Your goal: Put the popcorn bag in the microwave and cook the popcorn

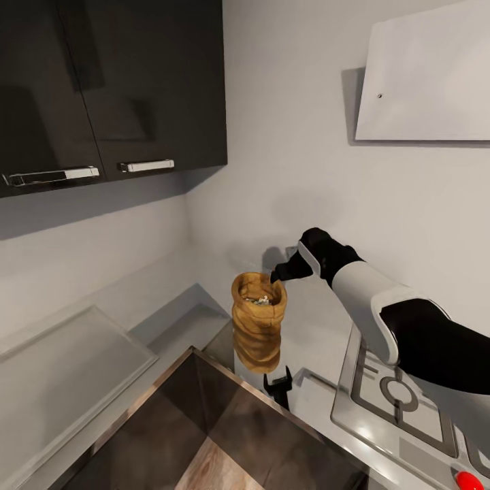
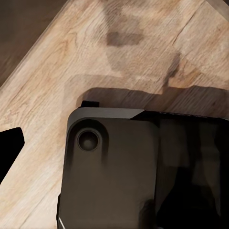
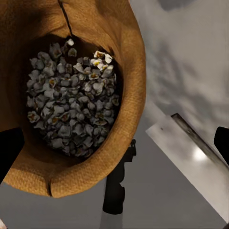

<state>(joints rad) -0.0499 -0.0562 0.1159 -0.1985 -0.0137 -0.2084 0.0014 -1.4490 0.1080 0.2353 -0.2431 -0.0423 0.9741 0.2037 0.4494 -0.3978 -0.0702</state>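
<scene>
The tan ridged popcorn bag (image 1: 257, 330) stands upright on the grey countertop (image 1: 170, 320) near its front edge. Puffed grey-white popcorn (image 1: 258, 298) fills it. My right gripper (image 1: 278, 273) hovers at the far right side of the bag's rim. In the right wrist view the popcorn bag (image 3: 129, 71) and popcorn (image 3: 71, 100) lie below the right gripper (image 3: 115, 143), whose fingers (image 3: 9, 152) sit wide apart at the frame edges, open. In the left wrist view my left gripper (image 2: 114, 143) hangs open over the wood floor (image 2: 95, 52) and my dark base (image 2: 114, 176). The microwave is out of view.
Dark wall cabinets (image 1: 109, 82) hang at the upper left and a white hood (image 1: 422, 75) at the upper right. A silver hob (image 1: 395, 395) lies right of the bag under my right arm. A small black upright object (image 1: 279, 388) stands in front of the bag.
</scene>
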